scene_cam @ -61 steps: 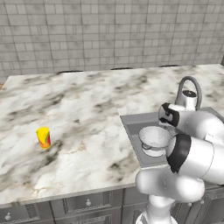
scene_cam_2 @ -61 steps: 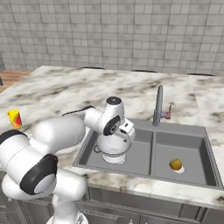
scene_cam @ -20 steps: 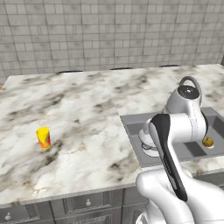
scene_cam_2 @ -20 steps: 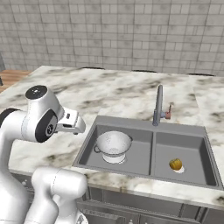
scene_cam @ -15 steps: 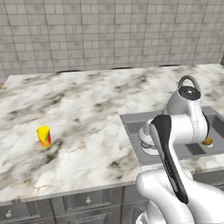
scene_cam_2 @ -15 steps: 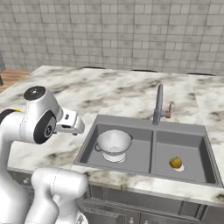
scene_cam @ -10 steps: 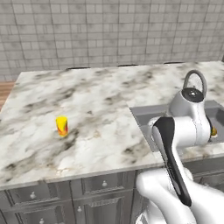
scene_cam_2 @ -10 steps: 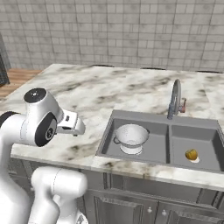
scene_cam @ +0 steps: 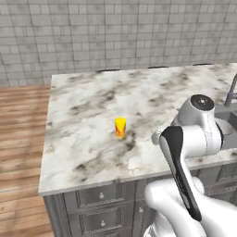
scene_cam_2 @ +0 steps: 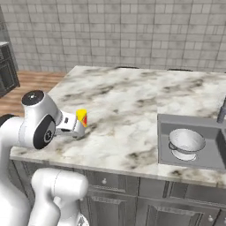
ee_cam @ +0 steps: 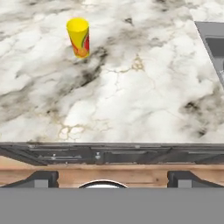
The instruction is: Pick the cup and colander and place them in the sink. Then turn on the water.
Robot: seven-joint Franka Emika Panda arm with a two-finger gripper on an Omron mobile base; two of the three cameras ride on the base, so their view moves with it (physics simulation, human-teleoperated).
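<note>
Both base views have slid sideways across the kitchen since the earlier pictures, which means the base has driven left along the counter, not that anything on it has moved. Three seconds ago the gripper was down in the left basin at the colander; now the colander (scene_cam_2: 186, 142) sits alone in the sink (scene_cam_2: 165, 145), upright on its ring base, and the arm is folded back near the counter's front edge. That puts the first placement behind the robot, by my reading.

With the drive, the cup (scene_cam: 120, 127) now stands near the middle of the left base view, upright on the marble counter (scene_cam: 83, 139) and well apart from the sink. In the right base view it peeks out just past the hand. From the hand view the cup (ee_cam: 78, 37) stands up and to the left, still some way off across the marble, with the sink's corner (ee_cam: 210, 39) at the far right.

The gripper (ee_cam: 112, 177) shows its two dark tips spread wide at the bottom of the hand view, with nothing between them, though so little of them shows that I take the spread partly on trust. The cup probably comes next; the water is not yet on.
</note>
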